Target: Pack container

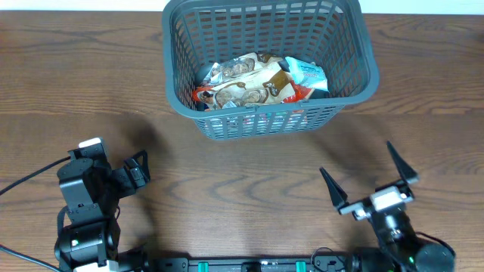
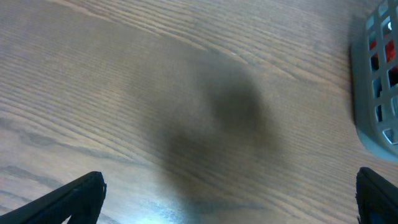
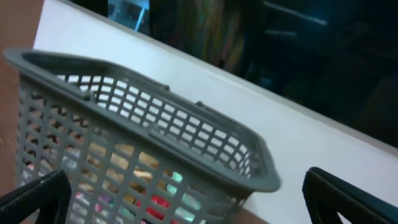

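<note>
The container point(image 1: 355, 45), a large dark grey basket with slotted sides, stands at the back centre of the wooden table. Several snack packets point(image 1: 257, 81) lie inside it. It also shows in the right wrist view point(image 3: 186, 134), and its corner shows in the left wrist view point(image 2: 373, 87). My left gripper point(image 1: 136, 170) is open and empty at the front left, over bare table point(image 2: 224, 199). My right gripper point(image 1: 370, 177) is open and empty at the front right, well short of the basket point(image 3: 186, 205).
A white wall point(image 3: 323, 143) rises behind the table's far edge. A black cable point(image 1: 30, 181) runs from the left arm to the left edge of the overhead view.
</note>
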You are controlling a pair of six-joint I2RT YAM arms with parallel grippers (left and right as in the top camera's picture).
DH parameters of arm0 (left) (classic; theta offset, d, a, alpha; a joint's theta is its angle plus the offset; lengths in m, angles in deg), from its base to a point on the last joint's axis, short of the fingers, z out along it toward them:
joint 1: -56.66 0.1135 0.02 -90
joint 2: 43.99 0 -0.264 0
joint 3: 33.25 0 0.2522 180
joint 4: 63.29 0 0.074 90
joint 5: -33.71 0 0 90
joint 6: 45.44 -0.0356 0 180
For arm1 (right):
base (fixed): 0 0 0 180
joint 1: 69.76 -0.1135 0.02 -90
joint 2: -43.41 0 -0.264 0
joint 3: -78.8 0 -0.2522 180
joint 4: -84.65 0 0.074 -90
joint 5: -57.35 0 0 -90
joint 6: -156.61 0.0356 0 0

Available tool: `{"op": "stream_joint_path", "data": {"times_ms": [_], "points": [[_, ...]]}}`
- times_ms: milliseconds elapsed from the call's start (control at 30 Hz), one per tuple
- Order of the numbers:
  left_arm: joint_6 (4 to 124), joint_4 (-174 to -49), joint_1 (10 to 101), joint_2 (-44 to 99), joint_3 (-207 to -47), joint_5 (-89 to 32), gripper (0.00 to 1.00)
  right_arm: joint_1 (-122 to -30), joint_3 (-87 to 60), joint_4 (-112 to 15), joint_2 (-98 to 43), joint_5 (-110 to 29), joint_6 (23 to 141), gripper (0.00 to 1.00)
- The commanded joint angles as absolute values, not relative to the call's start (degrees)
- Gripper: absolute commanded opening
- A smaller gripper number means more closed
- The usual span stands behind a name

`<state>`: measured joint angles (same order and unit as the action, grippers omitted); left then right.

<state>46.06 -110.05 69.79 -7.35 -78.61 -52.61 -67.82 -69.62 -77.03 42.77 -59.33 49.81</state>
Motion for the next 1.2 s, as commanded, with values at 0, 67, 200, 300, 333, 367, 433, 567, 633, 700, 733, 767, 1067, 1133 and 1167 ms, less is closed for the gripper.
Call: {"op": "stream_joint_path", "data": {"times_ms": [0, 67, 200, 300, 333, 367, 433, 567, 633, 700, 733, 767, 1067, 1133, 1167], "points": [[46.2, -110.0, 70.1, -7.3, -78.9, -52.8, 0.99, -68.5, -74.6, -80.5, 43.1, -62.3, 49.7, 0.99], [46.2, -110.0, 70.1, -7.3, -78.9, -52.8, 0.99, -68.9, -77.1, -82.4, 43.1, -62.7, 49.7, 0.99], [46.1, -110.0, 70.1, -7.3, -78.9, -52.8, 0.99, -69.4, -81.2, -85.7, 43.1, -62.7, 49.7, 0.99], [46.2, -110.0, 70.1, -7.3, -78.9, -52.8, 0.99, -69.4, -83.1, -86.1, 43.1, -62.7, 49.6, 0.99], [46.2, -110.0, 70.1, -7.3, -78.9, -52.8, 0.99, -69.4, -83.4, -86.1, 43.1, -62.7, 49.6, 0.99], [46.1, -110.0, 70.1, -7.3, -78.9, -52.8, 0.99, -69.4, -83.6, -86.0, 43.1, -62.5, 49.6, 0.99], [46.2, -110.0, 70.1, -7.3, -78.9, -52.8, 0.99, -69.4, -84.0, -85.4, 43.1, -61.5, 49.6, 0.99], [46.2, -110.0, 70.1, -7.3, -78.9, -52.8, 0.99, -69.4, -84.6, -83.3, 43.1, -61.4, 49.6, 0.99], [46.2, -110.0, 70.1, -7.3, -78.9, -52.8, 0.99, -69.4, -85.4, -81.9, 43.1, -61.4, 49.7, 0.99], [46.1, -110.0, 70.1, -7.3, -78.9, -52.8, 0.99, -69.4, -86.5, -81.9, 43.1, -61.6, 49.9, 0.99], [46.1, -110.0, 70.1, -7.3, -78.9, -52.8, 0.99, -69.4, -87.3, -81.8, 43.1, -61.6, 49.9, 0.99], [46.2, -110.0, 70.1, -7.3, -78.9, -52.8, 0.99, -69.4, -87.2, -80.3, 43.1, -61.6, 49.9, 0.99], [46.1, -110.0, 70.1, -7.3, -78.9, -52.8, 0.99, -69.4, -87.1, -79.1, 43.1, -61.2, 49.8, 0.99], [46.1, -110.0, 70.1, -7.3, -78.9, -52.8, 0.99, -69.4, -87.1, -79.1, 43.1, -61.2, 49.8, 0.99], [46.2, -110.0, 70.1, -7.3, -78.9, -52.8, 0.99, -69.4, -87.1, -79.1, 43.1, -61.2, 49.8, 0.99]]}}
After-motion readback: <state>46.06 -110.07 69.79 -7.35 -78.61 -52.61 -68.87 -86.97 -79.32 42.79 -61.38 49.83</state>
